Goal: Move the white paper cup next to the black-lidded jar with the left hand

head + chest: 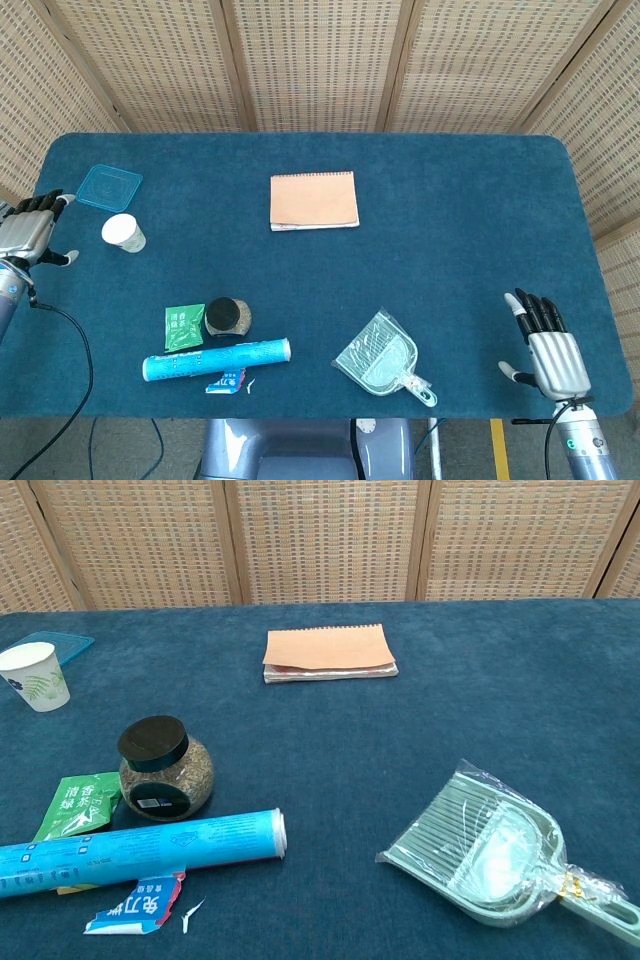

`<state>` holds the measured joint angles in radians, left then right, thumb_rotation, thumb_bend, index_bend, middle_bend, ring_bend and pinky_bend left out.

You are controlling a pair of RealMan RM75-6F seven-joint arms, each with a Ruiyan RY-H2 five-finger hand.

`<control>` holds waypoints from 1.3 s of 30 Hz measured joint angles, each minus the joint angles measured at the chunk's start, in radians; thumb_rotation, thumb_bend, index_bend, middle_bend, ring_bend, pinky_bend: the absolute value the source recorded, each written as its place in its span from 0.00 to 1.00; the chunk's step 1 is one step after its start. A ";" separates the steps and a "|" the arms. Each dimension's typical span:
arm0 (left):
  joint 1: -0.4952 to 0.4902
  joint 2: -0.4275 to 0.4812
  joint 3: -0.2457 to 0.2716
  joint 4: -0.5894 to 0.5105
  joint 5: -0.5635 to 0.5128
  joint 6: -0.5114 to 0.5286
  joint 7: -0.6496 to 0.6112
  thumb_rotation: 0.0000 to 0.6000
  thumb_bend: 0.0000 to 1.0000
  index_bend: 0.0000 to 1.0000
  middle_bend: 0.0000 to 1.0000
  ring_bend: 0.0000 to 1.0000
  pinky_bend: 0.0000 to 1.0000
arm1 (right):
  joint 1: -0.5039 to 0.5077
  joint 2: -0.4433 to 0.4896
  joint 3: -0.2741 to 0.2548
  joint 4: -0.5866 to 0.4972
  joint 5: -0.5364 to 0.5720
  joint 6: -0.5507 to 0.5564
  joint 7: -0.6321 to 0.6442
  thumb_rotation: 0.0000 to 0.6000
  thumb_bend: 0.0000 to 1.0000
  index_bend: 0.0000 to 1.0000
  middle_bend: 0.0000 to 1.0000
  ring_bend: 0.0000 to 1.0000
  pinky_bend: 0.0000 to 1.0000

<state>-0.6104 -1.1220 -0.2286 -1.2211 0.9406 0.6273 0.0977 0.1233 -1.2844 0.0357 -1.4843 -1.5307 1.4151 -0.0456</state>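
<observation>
The left hand (30,232) was at the table's (450,220) left edge, fingers apart and empty. The white paper cup (123,232) stood upright just to its right, not touching, well apart from the black-lidded jar (228,316).

Looks like robot test lab, blue felt table (470,210), woven screen backdrop (320,60), loose cables (75,350)

Table: we see a broad table (450,230) with rounded corners, covered in dark blue felt.
Backdrop: we see woven rattan screens (320,60) in pale wooden frames behind it.
Floor: grey, with a yellow stripe (497,448).
Light: even, soft shadows.
</observation>
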 measured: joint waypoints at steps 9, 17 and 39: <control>-0.067 -0.079 0.025 0.126 -0.069 -0.108 0.018 1.00 0.30 0.10 0.00 0.00 0.00 | 0.010 -0.014 0.006 0.021 0.028 -0.029 -0.008 1.00 0.00 0.00 0.00 0.00 0.00; -0.113 -0.167 0.040 0.238 -0.089 -0.150 0.013 1.00 0.30 0.10 0.00 0.00 0.00 | 0.018 -0.026 0.011 0.043 0.048 -0.049 -0.006 1.00 0.00 0.00 0.00 0.00 0.00; -0.183 -0.323 0.071 0.414 -0.099 -0.214 0.001 1.00 0.32 0.29 0.00 0.00 0.00 | 0.023 -0.035 0.019 0.058 0.072 -0.058 -0.009 1.00 0.00 0.00 0.00 0.00 0.00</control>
<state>-0.7932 -1.4455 -0.1578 -0.8067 0.8413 0.4132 0.0985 0.1467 -1.3196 0.0551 -1.4259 -1.4591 1.3576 -0.0548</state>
